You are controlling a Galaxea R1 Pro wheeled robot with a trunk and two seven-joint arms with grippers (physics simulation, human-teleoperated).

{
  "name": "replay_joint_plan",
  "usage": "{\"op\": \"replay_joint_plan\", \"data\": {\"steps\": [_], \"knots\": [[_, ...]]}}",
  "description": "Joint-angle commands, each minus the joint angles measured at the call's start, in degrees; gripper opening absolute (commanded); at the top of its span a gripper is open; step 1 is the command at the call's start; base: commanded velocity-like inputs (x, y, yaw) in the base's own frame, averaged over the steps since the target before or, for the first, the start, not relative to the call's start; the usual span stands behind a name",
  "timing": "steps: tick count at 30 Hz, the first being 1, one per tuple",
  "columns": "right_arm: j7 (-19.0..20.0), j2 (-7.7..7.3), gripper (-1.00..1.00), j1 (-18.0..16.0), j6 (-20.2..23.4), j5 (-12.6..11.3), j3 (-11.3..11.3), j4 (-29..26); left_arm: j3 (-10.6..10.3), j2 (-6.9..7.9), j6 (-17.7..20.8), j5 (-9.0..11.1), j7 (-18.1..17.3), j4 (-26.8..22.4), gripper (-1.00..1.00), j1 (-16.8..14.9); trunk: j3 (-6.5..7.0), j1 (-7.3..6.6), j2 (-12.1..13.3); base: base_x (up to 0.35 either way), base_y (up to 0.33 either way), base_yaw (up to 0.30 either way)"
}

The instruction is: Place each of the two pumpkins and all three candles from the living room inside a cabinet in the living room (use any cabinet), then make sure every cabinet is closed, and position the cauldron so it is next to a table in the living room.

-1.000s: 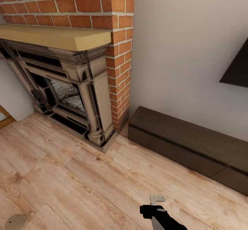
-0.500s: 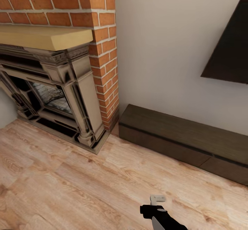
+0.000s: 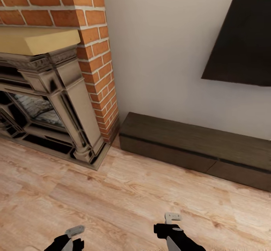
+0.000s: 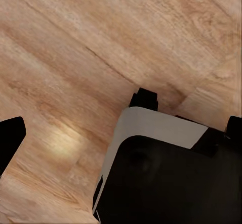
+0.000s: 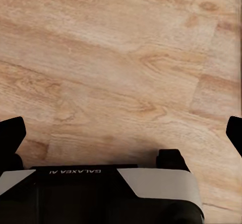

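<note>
Dark-brown cabinet (image 3: 195,149) looks shut, though its far end is cut off; left gripper (image 3: 71,238) and right gripper (image 3: 172,223) spread wide, holding nothing.

The cabinet (image 3: 195,145) sits on the floor (image 3: 113,198) against the wall (image 3: 158,55), just right of the fireplace (image 3: 49,104). A panel (image 3: 241,40) hangs above it.

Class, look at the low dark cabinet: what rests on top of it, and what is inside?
Nothing rests on the cabinet's top; a dark panel hangs on the wall above. Its drawer fronts look shut, so the inside is hidden.
</note>
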Motion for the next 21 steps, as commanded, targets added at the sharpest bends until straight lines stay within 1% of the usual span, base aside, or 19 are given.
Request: {"op": "replay_joint_plan", "data": {"steps": [1, 4, 8, 15, 21], "knots": [[-0.5, -0.05, 1.00, -0.1, 0.2, -0.4, 0.5, -0.1, -0.4, 0.07, 0.5, 0.6, 0.4, -0.3, 1.00, -0.2, -0.12, 0.01, -0.1, 0.000, 0.000, -0.226], [-0.5, -0.08, 1.00, -0.1, -0.4, -0.4, 0.4, 0.0, -0.4, 0.12, 0.8, 0.6, 0.3, -2.0, 1.00, -1.1, -0.28, 0.01, -0.1, 0.000, 0.000, -0.226], [-0.5, -0.09, 1.00, -0.1, -1.1, -0.5, 0.5, -0.1, -0.3, 0.19, 0.2, 0.7, 0.3, -3.0, 1.00, -1.4, -0.50, 0.01, -0.1, 0.000, 0.000, -0.226], [-0.6, -0.15, 1.00, -0.1, -1.7, -0.6, 0.4, 0.0, 0.1, 0.06, -4.8, 1.2, 0.8, -3.2, 1.00, -1.4, -0.91, 0.01, -0.1, 0.000, 0.000, -0.221], [-0.6, -0.18, 1.00, -0.1, -2.6, -0.6, 0.3, 0.1, -0.1, -0.33, -6.3, 1.3, 0.8, -3.2, 1.00, -1.3, -1.28, 0.01, -0.1, 0.000, 0.001, -0.215]]}}
